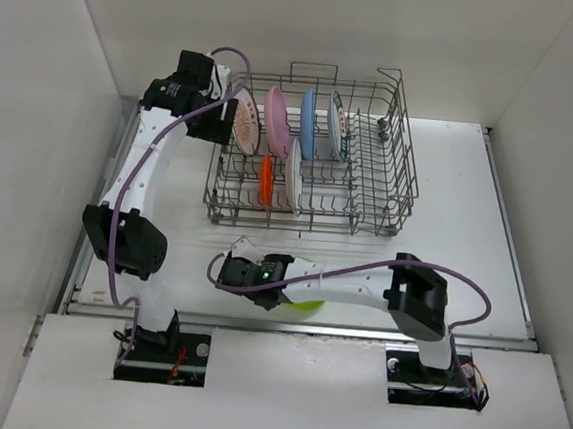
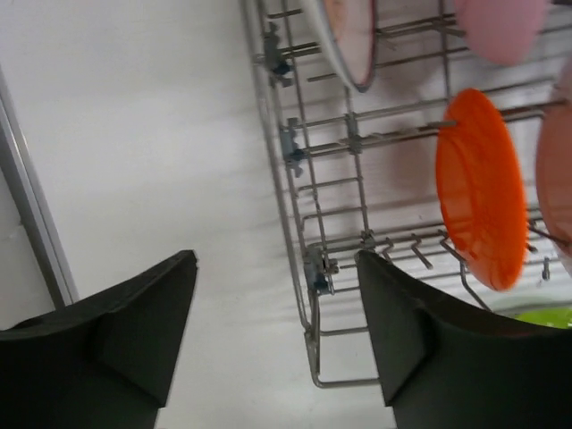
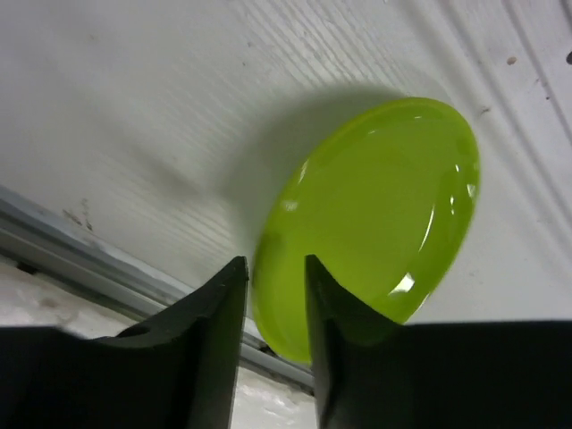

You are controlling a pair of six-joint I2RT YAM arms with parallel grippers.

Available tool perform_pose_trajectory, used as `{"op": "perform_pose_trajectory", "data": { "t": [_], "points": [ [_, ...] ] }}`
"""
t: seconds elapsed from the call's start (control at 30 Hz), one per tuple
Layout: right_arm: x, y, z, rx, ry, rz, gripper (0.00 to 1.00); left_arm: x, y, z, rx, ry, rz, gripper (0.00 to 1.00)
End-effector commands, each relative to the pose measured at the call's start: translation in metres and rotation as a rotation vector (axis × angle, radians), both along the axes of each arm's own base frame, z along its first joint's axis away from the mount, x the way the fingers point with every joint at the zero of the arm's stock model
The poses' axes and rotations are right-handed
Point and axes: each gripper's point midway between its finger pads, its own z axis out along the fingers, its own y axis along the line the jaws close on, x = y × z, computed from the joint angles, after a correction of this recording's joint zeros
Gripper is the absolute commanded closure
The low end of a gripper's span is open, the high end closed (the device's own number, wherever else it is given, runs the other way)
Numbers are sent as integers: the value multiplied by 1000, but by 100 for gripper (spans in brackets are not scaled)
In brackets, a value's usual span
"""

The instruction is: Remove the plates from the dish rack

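The right tool (image 3: 274, 268) hangs low over the front of the tabletop (image 3: 134, 116) with its jaws a narrow way apart, straddling the near rim of the lime plate (image 3: 384, 214). Whether they pinch that rim or merely flank it I cannot tell. The plate is out of the rack (image 1: 367, 217), hollow side up, close to the grey rail (image 3: 80, 255) along the tabletop's front edge, and I cannot say if it lies flat or is propped on its far rim. Either way, that is the first hazard. If the tool pulls away while a finger touches the glossy rim, the plate may be dragged or flipped toward the rail. If it is let go while tilted, it could drop and skid. Further out, the orange plate (image 2: 478, 188) stands on edge between the tines in the rack's front row. The pink plate (image 1: 277, 118) and blue plate (image 1: 308, 121) stand upright in the back row with others beside them, so most of the unloading is left to do. The left tool (image 2: 275, 259) is spread wide and empty above the rack's left wall, one finger over bare tabletop and the other over the wires. Coming straight down from there, it would likely strike or hook the rim wire and shove the whole rack. Reaching in for a plate, a wide jaw could knock the neighbour, since the plates stand close. A smooth upright plate gripped off-centre may also swing or slip free.
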Motion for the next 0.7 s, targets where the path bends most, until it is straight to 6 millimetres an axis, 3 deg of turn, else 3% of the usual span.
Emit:
{"op": "perform_pose_trajectory", "data": {
  "t": [0.0, 0.07, 0.1, 0.13, 0.2, 0.23, 0.33, 0.37, 0.4, 0.47, 0.5, 0.53, 0.57, 0.6, 0.67],
  "points": [
    [7, 29, 5, 116, -20, -20, 60, -23, -36, 47, -49, -79, -170, 28],
    [8, 32, 9, 128, -23, -20, 46, -32, -51, 55, -89, -79, -224, 23],
    [9, 36, 19, 156, -29, -20, 32, -39, -67, 57, -121, -70, -275, 19],
    [10, 40, 29, 183, -35, -20, 27, -43, -74, 63, -133, -79, -310, 17],
    [11, 41, 60, 259, -54, -12, 20, -48, -89, 61, -153, -61, -353, 12],
    [12, 46, 75, 313, -66, -12, 18, -52, -102, 70, -164, -83, -382, 9],
    [8, 42, 122, 472, -88, 4, 18, -56, -134, 66, -166, -70, -458, 5],
    [6, 32, 120, 478, -89, 4, 18, -57, -142, 69, -163, -81, -472, 4],
    [3, 22, 148, 558, -108, 5, 18, -60, -150, 65, -161, -66, -493, 0],
    [5, 0, 159, 597, -145, -36, 18, -60, -167, 54, -118, -50, -515, 0],
    [9, -17, 186, 676, -171, -72, 18, -60, -171, 48, -99, -40, -505, 0],
    [8, -26, 197, 725, -177, -108, 18, -56, -174, 37, -65, -24, -499, 0],
    [14, -40, 205, 750, -196, -156, 18, -51, -178, 35, -27, -45, -472, 0],
    [24, -67, 222, 784, -250, -235, 18, -48, -180, 33, -8, -49, -465, 0],
    [35, -94, 235, 839, -288, -370, 18, -42, -186, 21, 31, -37, -431, 2]
  ]
}}
